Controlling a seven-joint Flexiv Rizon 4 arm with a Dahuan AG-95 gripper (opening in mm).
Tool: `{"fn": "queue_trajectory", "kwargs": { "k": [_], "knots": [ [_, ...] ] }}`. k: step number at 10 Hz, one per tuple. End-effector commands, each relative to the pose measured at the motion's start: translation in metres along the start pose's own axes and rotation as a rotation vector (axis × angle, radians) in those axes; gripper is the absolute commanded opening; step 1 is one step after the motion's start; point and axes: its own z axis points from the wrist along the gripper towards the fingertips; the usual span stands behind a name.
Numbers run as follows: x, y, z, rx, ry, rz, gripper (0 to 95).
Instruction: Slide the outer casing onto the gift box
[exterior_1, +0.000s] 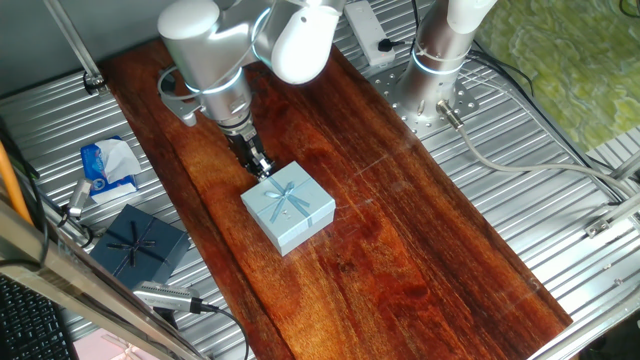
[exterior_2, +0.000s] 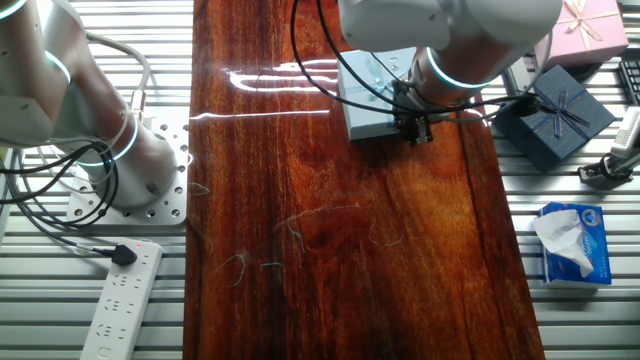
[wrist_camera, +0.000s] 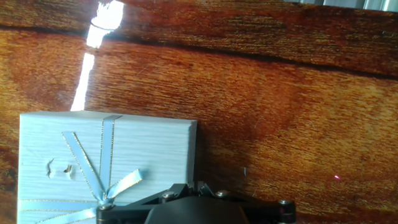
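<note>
We found the outer casing (exterior_1: 288, 207) on the wooden board (exterior_1: 420, 250) w/ gripper (exterior_1: 261, 165) at its edge, finger opening indeterminable, gift box in view; any off-axis push could've skewed or jammed the sleeve.

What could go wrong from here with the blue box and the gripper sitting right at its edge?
1. The gripper sits at the middle of one side of the light blue box, but any off-axis push there might turn the box instead of moving it straight.
2. The ribbon bow lies close to the gripper in the hand view and could snag.
3. Whether the inner tray is fully inside cannot be seen, so the casing may be only partly on.
</note>
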Motion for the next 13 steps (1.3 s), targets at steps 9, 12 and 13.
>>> {"fn": "queue_trajectory", "kwargs": {
  "k": [9, 12, 13],
  "knots": [
    [0.0016, 0.0029, -0.0034, 0.002, 0.004, 0.006, 0.0],
    [0.0021, 0.0032, -0.0044, 0.002, 0.006, 0.004, 0.0],
    [0.002, 0.0033, -0.0051, 0.003, 0.006, 0.001, 0.0]
  ]
}}
